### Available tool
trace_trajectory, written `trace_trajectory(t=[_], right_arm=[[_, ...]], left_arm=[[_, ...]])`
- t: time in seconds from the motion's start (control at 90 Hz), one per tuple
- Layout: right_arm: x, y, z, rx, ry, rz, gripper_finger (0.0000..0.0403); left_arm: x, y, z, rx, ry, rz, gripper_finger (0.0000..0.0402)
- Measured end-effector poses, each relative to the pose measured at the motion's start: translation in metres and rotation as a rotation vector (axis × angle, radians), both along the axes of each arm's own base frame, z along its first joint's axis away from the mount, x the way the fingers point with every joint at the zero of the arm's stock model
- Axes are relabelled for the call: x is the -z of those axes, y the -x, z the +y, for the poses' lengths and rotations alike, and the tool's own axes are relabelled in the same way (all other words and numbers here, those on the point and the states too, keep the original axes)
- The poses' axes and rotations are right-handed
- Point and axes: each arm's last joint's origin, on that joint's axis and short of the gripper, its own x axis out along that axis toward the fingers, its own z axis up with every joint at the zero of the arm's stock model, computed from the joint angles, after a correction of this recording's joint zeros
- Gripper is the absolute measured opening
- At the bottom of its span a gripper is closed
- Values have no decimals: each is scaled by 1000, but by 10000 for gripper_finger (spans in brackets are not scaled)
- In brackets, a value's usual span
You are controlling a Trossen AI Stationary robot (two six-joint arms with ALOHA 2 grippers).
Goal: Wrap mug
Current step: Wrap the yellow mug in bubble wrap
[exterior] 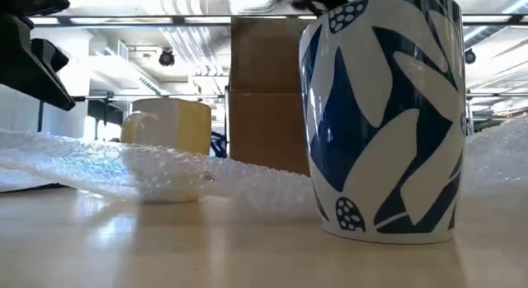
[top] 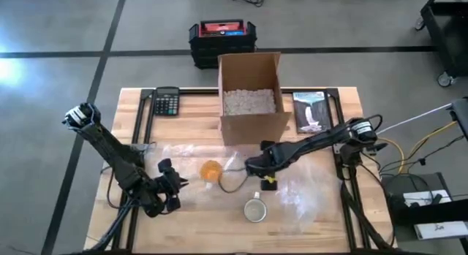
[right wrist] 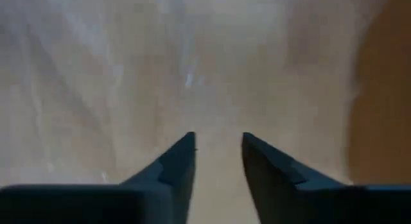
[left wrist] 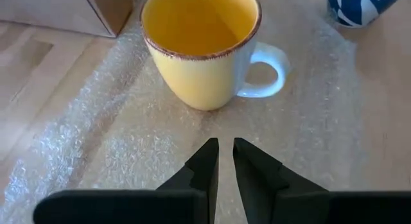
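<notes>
Yellow mug (top: 210, 170) upright on the bubble wrap sheet (top: 300, 193), mid counter (top: 131, 211), just in front of the cardboard box (top: 250, 94). Handle points to the front and a little left, not at the blue-and-white mug (top: 255, 209), which stands nearer the front edge, also on or at the wrap; can't tell which mug is the target, but the yellow one is what the left wrist view is lined up on

Left gripper (top: 174, 183) sits low beside the yellow mug on its left, apart from it. Jaws nearly closed, only a thin slit between them, nothing held; in the left wrist view they (left wrist: 225, 166) rest just above the wrap, short of the mug base

Right gripper (top: 254, 167) is on the other side of the yellow mug, close to it, over the wrap. Jaws (right wrist: 217, 153) a bit apart, narrow gap, empty; wrap fills the view under them

Step, as I read it: early, positioning. The wrap lies flat and no fold has been brought over either mug yet

Next move calls for pinching a wrap edge and lifting it over the mug. Thin film, so the jaws need to go right down to the counter and close fully. Risk: dragging the sheet tips or slides the mug

Calculator (top: 167, 101) and a printed card (top: 311, 111) at the back, not involved
</notes>
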Motion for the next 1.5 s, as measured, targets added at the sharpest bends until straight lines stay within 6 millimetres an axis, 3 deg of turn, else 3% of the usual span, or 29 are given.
trace_trajectory(t=[0.133, 0.222, 0.3, 0.378, 0.522, 0.567, 0.889, 1.133, 1.256, 1.5], right_arm=[[35, 12, -3, 24, 1, -10, 205], [48, 13, -6, 36, -7, -69, 228], [52, 14, -6, 30, -2, -85, 222], [52, 13, -6, 18, 23, -96, 182], [36, 2, -6, -44, 56, -140, 39], [25, -5, -5, -70, 68, -177, 17], [-61, -58, 4, -195, 108, -507, 5], [-92, -84, 11, -224, 10, -830, 2], [-84, -99, 11, -232, -50, -929, 2], [-24, -122, -1, -147, -61, -845, 2]], left_arm=[[0, 0, 0, 0, 5, -4, 36], [0, 0, -1, 3, 4, -5, 36], [0, -1, -1, 3, 9, -9, 36], [-1, -1, -1, 3, 13, -13, 36], [-1, -1, -2, 6, 15, -16, 36], [-1, -1, -2, 6, 15, -16, 36], [-1, -2, -2, 7, 17, -19, 36], [-2, -2, -2, 14, 16, -23, 36], [-3, -3, -2, 6, 21, -42, 36], [-32, -17, -5, 4, -43, -138, 36]])
